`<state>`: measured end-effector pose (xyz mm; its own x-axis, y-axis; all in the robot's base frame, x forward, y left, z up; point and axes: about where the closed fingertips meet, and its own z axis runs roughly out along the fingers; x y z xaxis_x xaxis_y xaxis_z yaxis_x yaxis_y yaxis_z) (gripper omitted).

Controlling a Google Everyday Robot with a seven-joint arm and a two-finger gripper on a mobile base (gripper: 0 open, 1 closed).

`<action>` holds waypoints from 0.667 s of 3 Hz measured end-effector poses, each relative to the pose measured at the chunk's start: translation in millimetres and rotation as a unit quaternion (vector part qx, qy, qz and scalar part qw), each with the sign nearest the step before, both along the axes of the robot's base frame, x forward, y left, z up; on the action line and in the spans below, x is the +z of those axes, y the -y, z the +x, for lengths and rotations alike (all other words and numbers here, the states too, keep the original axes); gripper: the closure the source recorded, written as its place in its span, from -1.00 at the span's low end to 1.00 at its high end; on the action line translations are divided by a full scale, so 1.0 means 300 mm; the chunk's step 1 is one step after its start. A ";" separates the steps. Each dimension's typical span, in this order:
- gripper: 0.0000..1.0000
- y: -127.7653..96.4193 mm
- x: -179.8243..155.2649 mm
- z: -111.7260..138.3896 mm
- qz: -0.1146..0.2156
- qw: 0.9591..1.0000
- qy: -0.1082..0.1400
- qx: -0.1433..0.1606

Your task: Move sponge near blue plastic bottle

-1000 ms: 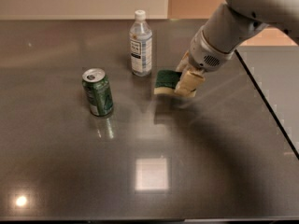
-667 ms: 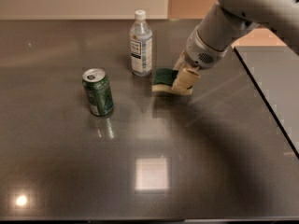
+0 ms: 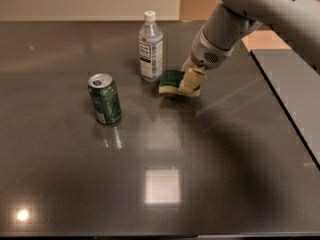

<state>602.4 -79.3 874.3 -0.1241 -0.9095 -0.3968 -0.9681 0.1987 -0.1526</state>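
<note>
Nearest, the green drink can [image 3: 104,98] stands upright on the dark table [image 3: 160,184], unmoved since a second ago. Behind it and to its right, the gripper [image 3: 191,82] has carried the sponge [image 3: 171,78] leftward, its fingers clamped on the sponge's right end. The sponge, dark green on top over a pale yellow layer, now sits just beside the blue plastic bottle [image 3: 150,48], which stands upright farthest back, white-capped.

one view | high, angled down on table [image 3: 200,159] | mid-range | end effector [image 3: 191,81] upper right
</note>
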 end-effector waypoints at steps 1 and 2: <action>0.65 -0.017 -0.012 0.033 0.001 1.000 0.000 -0.004; 0.17 -0.027 -0.024 0.052 0.004 1.000 -0.002 -0.008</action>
